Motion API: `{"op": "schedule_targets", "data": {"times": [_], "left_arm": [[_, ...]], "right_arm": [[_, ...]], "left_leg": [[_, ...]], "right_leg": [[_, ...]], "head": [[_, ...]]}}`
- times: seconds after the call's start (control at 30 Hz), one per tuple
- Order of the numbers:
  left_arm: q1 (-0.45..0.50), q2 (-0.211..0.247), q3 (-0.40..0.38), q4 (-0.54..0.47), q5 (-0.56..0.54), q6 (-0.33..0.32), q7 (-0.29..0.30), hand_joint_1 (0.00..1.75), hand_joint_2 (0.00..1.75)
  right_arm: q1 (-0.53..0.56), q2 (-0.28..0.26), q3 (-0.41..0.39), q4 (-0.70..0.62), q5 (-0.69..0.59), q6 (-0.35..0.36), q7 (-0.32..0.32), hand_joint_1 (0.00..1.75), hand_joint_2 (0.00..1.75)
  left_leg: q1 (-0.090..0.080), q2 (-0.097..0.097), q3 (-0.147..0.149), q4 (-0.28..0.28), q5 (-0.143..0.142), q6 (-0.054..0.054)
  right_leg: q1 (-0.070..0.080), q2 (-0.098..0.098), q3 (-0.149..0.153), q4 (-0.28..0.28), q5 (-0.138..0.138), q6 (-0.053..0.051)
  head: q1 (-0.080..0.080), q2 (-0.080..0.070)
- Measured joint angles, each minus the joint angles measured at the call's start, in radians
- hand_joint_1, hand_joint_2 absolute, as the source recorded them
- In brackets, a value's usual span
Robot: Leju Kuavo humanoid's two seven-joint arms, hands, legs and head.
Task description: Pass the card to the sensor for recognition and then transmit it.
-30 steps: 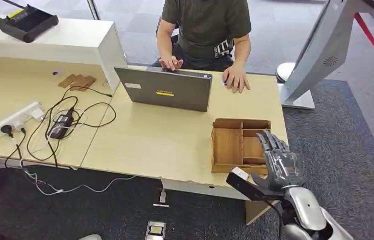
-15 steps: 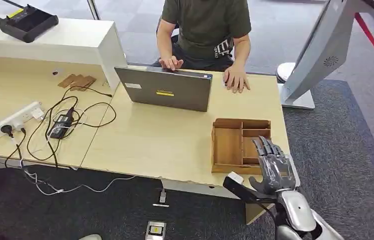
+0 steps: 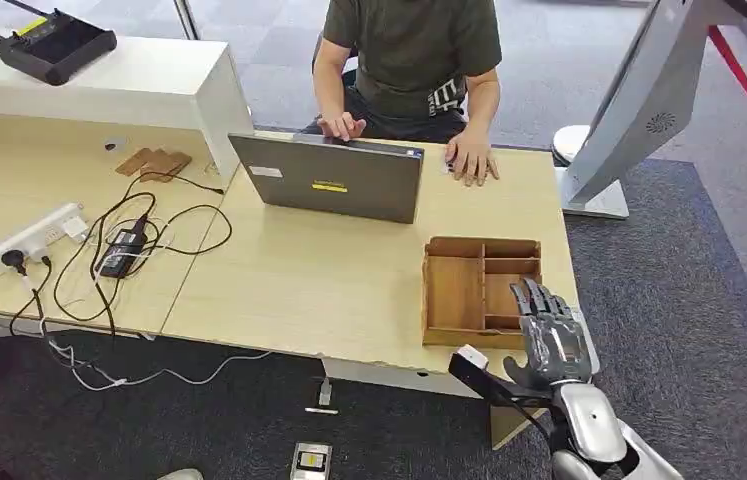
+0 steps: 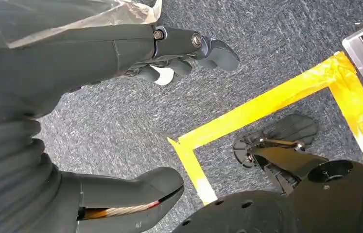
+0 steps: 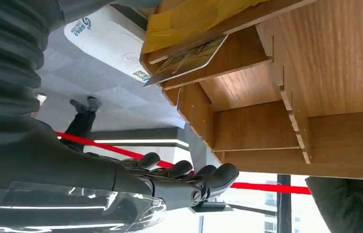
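A wooden compartment tray (image 3: 454,292) stands at the table's near right corner. My right hand (image 3: 552,330) hovers at the tray's near right corner, fingers spread and holding nothing. In the right wrist view a card (image 5: 184,60) lies tilted in one compartment of the tray (image 5: 325,63), with yellow material (image 5: 194,17) beside it. A white reader with a contactless mark (image 5: 106,41) sits just outside that compartment. The right hand's fingers (image 5: 184,174) are stretched out, apart from the card. My left hand (image 4: 62,73) hangs over the carpet, holding nothing, fingers and thumb apart.
A person (image 3: 404,50) sits across the table, typing on a grey laptop (image 3: 334,180). Cables and a power strip (image 3: 24,240) cover the left side. A white kiosk stand (image 3: 649,90) rises right of the table. Yellow floor tape (image 4: 267,102) marks the carpet below.
My right hand has come down a little, barely shifting sideways. The tray and the person have not moved.
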Motion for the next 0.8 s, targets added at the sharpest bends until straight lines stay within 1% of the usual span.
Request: {"op": "schedule_targets", "data": {"times": [0.1, 0.2, 0.8], "left_arm": [[0.000, 0.000, 0.000, 0.000, 0.003, 0.000, 0.006, 0.00, 1.75], [0.000, 0.000, 0.000, 0.000, 0.003, 0.000, 0.006, 0.00, 1.75], [-0.007, 0.000, 0.000, 0.000, 0.006, 0.002, 0.011, 0.00, 1.75]], "right_arm": [[-0.010, 0.005, 0.000, 0.042, 0.019, -0.004, 0.023, 0.00, 1.75], [-0.014, 0.005, 0.000, 0.051, 0.020, -0.006, 0.030, 0.00, 1.75], [-0.026, 0.020, -0.008, 0.104, 0.002, -0.006, 0.030, 0.00, 1.75]], "left_leg": [[0.000, 0.000, 0.000, 0.000, 0.000, 0.000], [0.000, 0.000, 0.000, 0.000, 0.000, 0.000], [0.000, 0.000, 0.000, 0.000, 0.000, 0.000]], "right_leg": [[0.000, 0.000, 0.000, 0.000, 0.000, 0.000], [0.000, 0.000, 0.000, 0.000, 0.000, 0.000], [0.000, 0.000, 0.000, 0.000, 0.000, 0.000]], "head": [[0.000, 0.000], [0.000, 0.000], [0.000, 0.000]]}}
